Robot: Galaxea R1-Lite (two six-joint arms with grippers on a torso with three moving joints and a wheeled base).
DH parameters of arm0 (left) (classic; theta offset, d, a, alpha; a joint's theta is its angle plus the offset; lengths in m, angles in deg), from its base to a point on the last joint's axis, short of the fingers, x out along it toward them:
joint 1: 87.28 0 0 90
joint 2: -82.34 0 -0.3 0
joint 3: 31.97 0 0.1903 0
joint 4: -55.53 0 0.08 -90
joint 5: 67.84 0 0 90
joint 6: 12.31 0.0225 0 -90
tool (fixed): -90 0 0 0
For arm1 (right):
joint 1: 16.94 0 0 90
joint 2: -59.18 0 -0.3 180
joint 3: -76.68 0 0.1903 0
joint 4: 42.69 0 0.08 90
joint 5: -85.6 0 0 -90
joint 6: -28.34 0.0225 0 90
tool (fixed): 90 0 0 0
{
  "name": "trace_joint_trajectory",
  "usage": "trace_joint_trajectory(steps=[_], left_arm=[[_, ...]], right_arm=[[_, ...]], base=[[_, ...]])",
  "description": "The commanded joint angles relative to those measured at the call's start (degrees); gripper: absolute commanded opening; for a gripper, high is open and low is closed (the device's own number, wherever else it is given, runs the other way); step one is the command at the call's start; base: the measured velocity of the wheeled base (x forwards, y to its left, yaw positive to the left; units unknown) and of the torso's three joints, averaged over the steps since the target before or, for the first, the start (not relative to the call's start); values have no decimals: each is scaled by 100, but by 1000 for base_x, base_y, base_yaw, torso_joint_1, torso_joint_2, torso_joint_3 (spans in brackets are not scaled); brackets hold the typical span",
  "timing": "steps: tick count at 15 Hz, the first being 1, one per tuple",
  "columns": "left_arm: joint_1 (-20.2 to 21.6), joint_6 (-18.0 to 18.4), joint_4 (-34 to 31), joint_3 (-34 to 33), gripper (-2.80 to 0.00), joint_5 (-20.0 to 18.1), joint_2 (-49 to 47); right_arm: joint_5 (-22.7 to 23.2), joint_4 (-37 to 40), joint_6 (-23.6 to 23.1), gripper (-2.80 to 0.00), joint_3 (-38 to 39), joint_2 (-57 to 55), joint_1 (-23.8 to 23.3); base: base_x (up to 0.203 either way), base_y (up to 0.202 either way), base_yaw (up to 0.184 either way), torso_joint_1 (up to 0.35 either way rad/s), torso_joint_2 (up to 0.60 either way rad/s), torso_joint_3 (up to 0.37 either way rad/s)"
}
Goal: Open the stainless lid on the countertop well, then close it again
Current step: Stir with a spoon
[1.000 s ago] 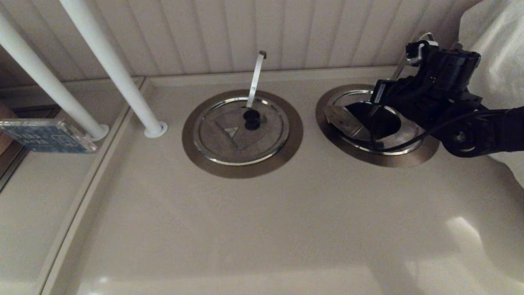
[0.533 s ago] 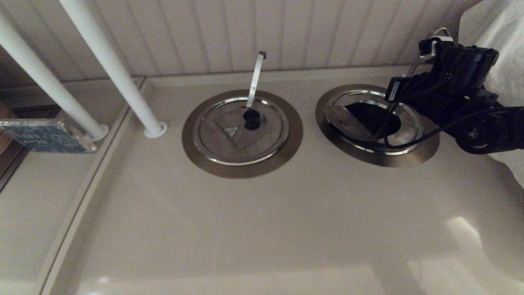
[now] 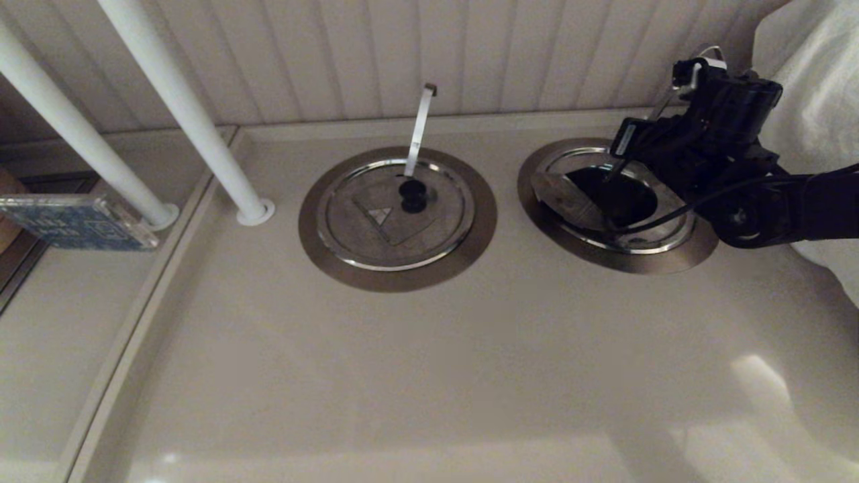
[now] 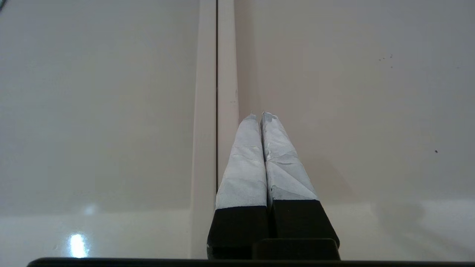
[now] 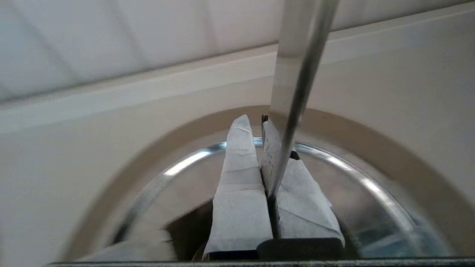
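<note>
The countertop well at the right has a wide bronze-grey collar and a shiny inner rim. The stainless lid lies tipped at the well's left side, leaving a dark opening. Its knob is hidden. My right gripper hangs over the well's far side, shut on the lid's leaning steel strip, which runs between my right gripper's taped fingers. My left gripper is shut on nothing over a seam in the countertop, out of the head view.
The twin lid sits closed in the middle well with its near-upright strip meeting its knob. Two white poles rise at the left. A panelled wall runs behind the wells; white cloth fills the right corner.
My right gripper swung right with the strip, then came back left and slightly up. The lid stays tipped with the well open. The left arm has not moved.
</note>
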Motion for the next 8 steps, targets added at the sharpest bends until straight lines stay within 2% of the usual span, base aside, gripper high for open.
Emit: trace_joint_trajectory(steps=[1, 5, 8], left_arm=[[0, 4, 4, 0, -280, 0, 7], [0, -5, 4, 0, -280, 0, 9], [0, -5, 4, 0, -280, 0, 0]], right_arm=[[16, -7, 59, -280, 106, 127, 75], [317, 175, 21, -280, 444, 455, 90], [362, 343, -342, -280, 463, 474, -159]], base=[[0, 0, 0, 0, 0, 0], [0, 0, 0, 0, 0, 0], [0, 0, 0, 0, 0, 0]])
